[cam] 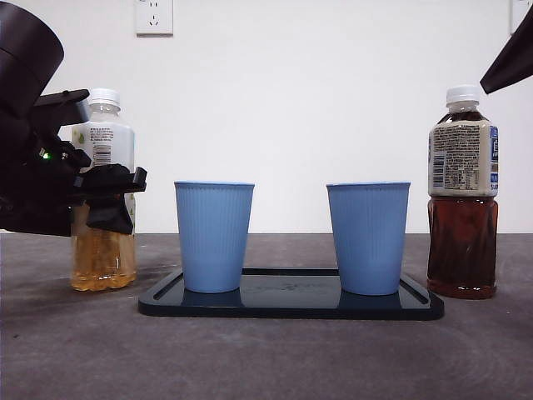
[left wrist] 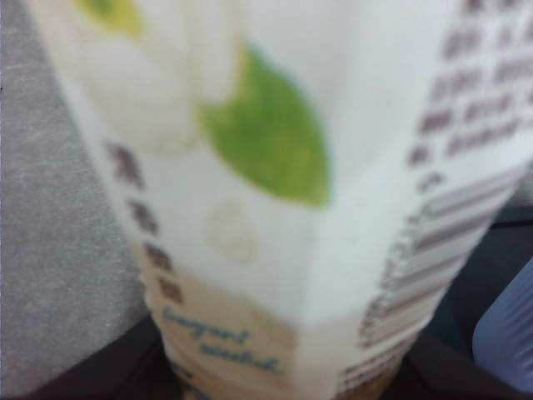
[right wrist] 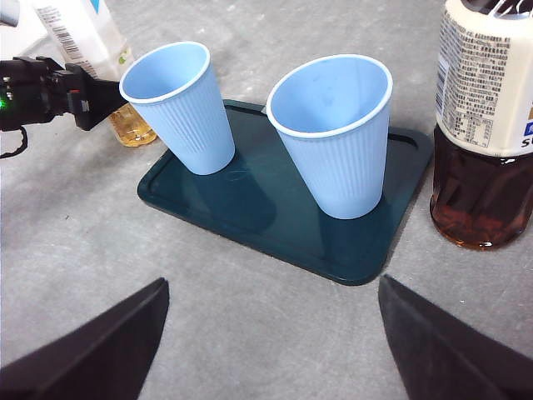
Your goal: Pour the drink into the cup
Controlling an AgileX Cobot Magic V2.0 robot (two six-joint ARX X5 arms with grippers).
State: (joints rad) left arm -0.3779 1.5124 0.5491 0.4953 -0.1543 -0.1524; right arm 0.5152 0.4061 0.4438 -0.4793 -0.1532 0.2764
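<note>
Left gripper (cam: 112,196): closed around the pale bottle (cam: 102,192), beside the tray (cam: 291,307).
Right gripper (right wrist: 271,333): spread wide, holding nothing, above surface (right wrist: 250,333).
Left wrist: mostly label visible.

Dark tray (cam: 291,307) sits mid-table w/ two blue cups on it, left cup (cam: 213,236) & right cup (cam: 367,237), both upright and apart from each other. Left of the tray there's a pale yellow drink bottle (cam: 102,192) w/ the left gripper (cam: 107,193) around its middle, bottle upright w/ its base on the table. Right of the tray stands a dark tea bottle (cam: 463,192), white cap on, nothing touching it, w/ a black arm tip (cam: 510,60) up in the corner above it.
</note>
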